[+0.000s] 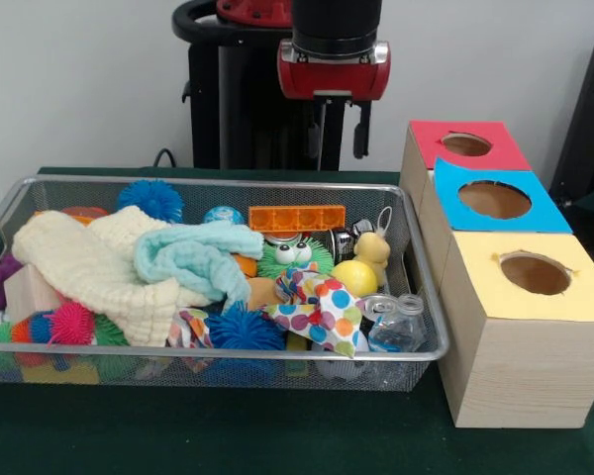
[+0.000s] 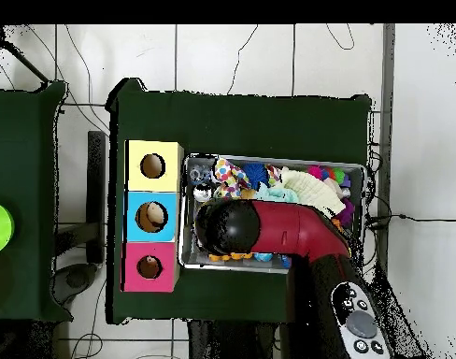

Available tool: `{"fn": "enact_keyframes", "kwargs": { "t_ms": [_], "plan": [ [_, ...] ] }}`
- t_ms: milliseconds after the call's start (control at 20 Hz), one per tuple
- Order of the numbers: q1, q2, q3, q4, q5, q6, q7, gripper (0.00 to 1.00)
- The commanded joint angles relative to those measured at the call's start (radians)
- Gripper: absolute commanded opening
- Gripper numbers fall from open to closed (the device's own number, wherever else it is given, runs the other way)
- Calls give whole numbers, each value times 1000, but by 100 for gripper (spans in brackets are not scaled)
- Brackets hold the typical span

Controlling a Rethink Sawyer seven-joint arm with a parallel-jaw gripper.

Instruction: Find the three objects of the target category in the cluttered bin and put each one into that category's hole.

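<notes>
The silver wire-mesh bin (image 1: 228,354) is full of clutter. A pale yellow duck figure (image 1: 373,249) stands upright near its back right corner, behind a yellow ball (image 1: 354,278). I see no brown-and-white figure; cloths cover much of the pile. My gripper (image 1: 342,156) hangs above the bin's back edge, open and empty, higher than the duck and a little to its left. Three boxes with round holes stand right of the bin: red (image 1: 465,145), blue (image 1: 495,198), yellow (image 1: 535,272). In the overhead view my arm (image 2: 269,232) covers part of the bin (image 2: 269,160) and hides the gripper.
In the bin lie a cream cloth (image 1: 89,267), a light blue cloth (image 1: 193,252), a polka-dot cloth (image 1: 322,307), blue spiky balls (image 1: 243,327), an orange block (image 1: 297,218), a green toy with eyes (image 1: 292,255) and a clear bottle (image 1: 396,322). The boxes stand close against the bin's right wall.
</notes>
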Motion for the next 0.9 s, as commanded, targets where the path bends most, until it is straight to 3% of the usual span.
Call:
{"fn": "enact_keyframes", "kwargs": {
  "t_ms": [50, 300, 900],
  "plan": [
    [15, 46, 47, -78, 48, 75, 81, 100],
    [66, 150, 0, -147, 19, 6, 148, 100],
    [161, 297, -92, -213, 1, -156, 236, 100]
  ]
}}
